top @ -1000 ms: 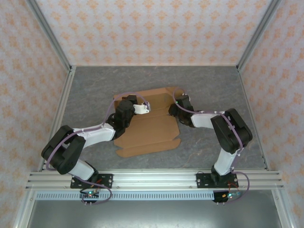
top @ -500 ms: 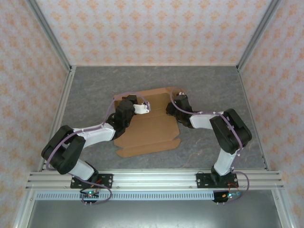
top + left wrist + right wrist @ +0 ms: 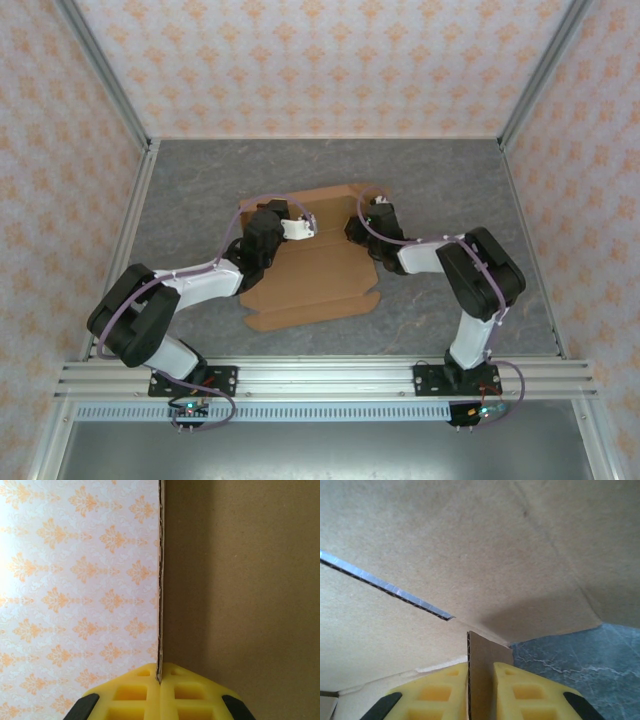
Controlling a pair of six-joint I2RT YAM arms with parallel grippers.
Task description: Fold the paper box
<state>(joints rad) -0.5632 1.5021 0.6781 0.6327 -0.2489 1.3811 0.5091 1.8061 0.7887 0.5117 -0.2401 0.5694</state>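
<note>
From above, the brown paper box lies partly unfolded at the middle of the grey table, with both arms reaching onto its far half. Left wrist camera: the left gripper pinches the edge of one of the box's panels. Right wrist camera: the right gripper is open around a small tab of the box.

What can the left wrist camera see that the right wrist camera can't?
Left wrist: the orange-patterned wall beside the paper box's edge, pinched in the left gripper. Right wrist: the grey table, a slot in the cardboard, and a tab standing in the right gripper. Both: brown cardboard up close, with yellow fingers at the bottom.
</note>
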